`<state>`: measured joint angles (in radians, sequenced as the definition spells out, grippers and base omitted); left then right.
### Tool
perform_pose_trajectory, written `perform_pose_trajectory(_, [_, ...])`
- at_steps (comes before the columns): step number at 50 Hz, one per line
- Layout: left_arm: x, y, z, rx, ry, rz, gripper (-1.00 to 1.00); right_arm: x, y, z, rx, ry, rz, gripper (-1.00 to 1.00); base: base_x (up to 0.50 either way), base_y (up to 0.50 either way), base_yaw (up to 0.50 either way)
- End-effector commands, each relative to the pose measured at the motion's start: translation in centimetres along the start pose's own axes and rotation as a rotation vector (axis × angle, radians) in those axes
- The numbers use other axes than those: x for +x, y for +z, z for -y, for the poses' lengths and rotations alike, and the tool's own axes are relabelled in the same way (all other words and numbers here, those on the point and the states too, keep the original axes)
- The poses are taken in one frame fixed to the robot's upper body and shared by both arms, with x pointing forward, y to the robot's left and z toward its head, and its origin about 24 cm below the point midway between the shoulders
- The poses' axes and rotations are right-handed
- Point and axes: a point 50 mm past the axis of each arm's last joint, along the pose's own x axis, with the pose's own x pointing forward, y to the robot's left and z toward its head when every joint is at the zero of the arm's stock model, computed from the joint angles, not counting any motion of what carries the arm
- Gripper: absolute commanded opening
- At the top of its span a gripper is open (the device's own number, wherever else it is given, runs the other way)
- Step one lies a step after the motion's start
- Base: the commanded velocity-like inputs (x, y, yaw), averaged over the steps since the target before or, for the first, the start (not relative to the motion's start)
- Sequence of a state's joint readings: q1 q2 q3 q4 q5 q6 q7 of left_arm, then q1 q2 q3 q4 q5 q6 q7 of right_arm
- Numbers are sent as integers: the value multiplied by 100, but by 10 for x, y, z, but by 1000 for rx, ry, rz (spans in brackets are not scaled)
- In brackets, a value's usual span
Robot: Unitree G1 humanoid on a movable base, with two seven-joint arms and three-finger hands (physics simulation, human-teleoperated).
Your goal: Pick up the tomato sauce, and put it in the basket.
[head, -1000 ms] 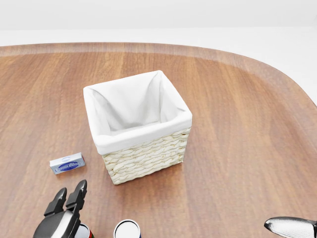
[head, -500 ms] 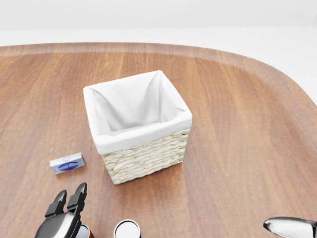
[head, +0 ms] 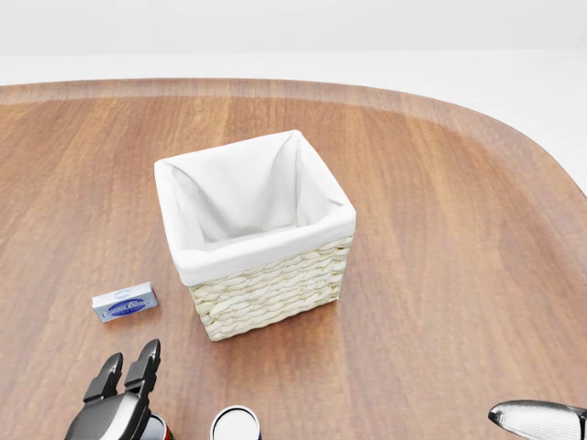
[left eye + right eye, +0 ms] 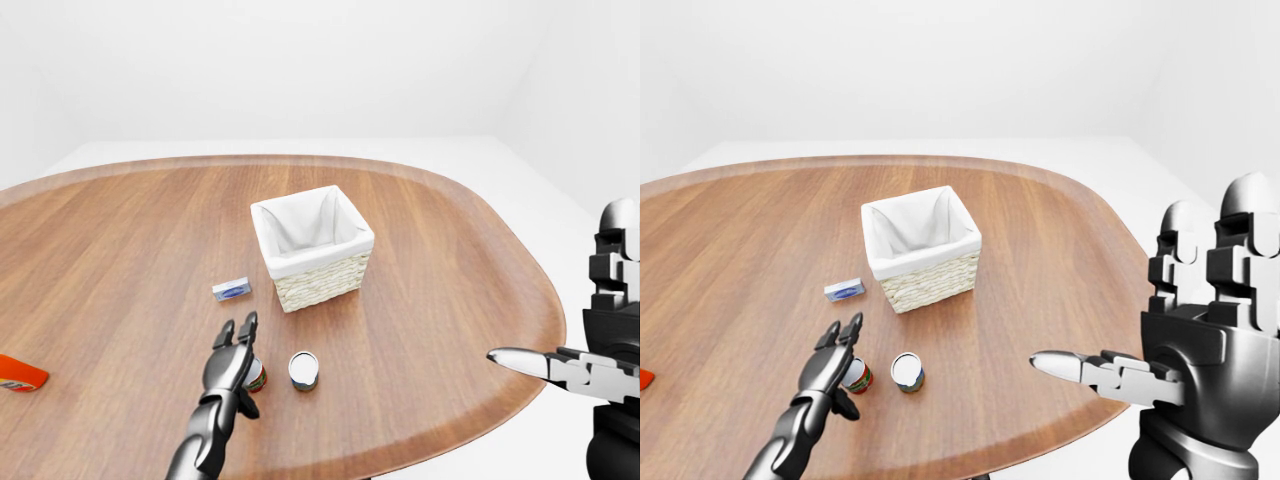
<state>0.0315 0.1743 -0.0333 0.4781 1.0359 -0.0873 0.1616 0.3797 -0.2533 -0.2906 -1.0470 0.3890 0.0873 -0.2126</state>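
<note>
Leftmost on my left-eye feed, an orange packet [image 4: 20, 374] lay at the worktop [image 4: 450, 280] edge, well to the left of my left robot hand [image 4: 236, 352]. That robot hand hung over the wood with its fingers [image 4: 247, 325] stretched out straight and spread, gripping nothing. Just under and beside its fingers stood the tomato sauce [image 4: 857, 376], a small can with a red label, upright on the worktop and partly hidden by the hand; I could not tell whether a finger was touching it. Up and slightly left of the hand lay a small blue and white box [image 3: 125, 302], flat on the wood. Immediately right of the tomato sauce stood a second can [image 4: 303, 370] with a dark blue side and a pale top, close by but apart from it. Beyond both, above the hand, sat the basket [image 3: 275, 289], woven and lined with white cloth. Far right, my right robot hand [image 4: 1200, 330] was raised off the worktop, open, one finger [image 4: 1065, 368] pointing left, holding nothing.
</note>
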Motion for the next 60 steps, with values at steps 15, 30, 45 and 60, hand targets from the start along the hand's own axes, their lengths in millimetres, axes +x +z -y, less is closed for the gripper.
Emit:
perform_pose_trajectory(15, [4, -5, 11, 25, -25, -20, 100, -1, -1, 0, -1, 0, 4, 100, 0, 0, 0])
perform_pose_trajectory(30, [6, -10, 20, 46, -49, -40, 100, -1, 0, 0, -1, -2, 7, 100, 0, 0, 0])
perform_pose_trajectory(45, [6, -12, 27, 62, -73, -48, 100, -1, 0, 0, -1, -2, 5, 100, 0, 0, 0])
perform_pose_trajectory(60, [5, -12, 29, 61, -82, -50, -100, -1, -1, -1, -1, -2, 2, 100, 0, 0, 0])
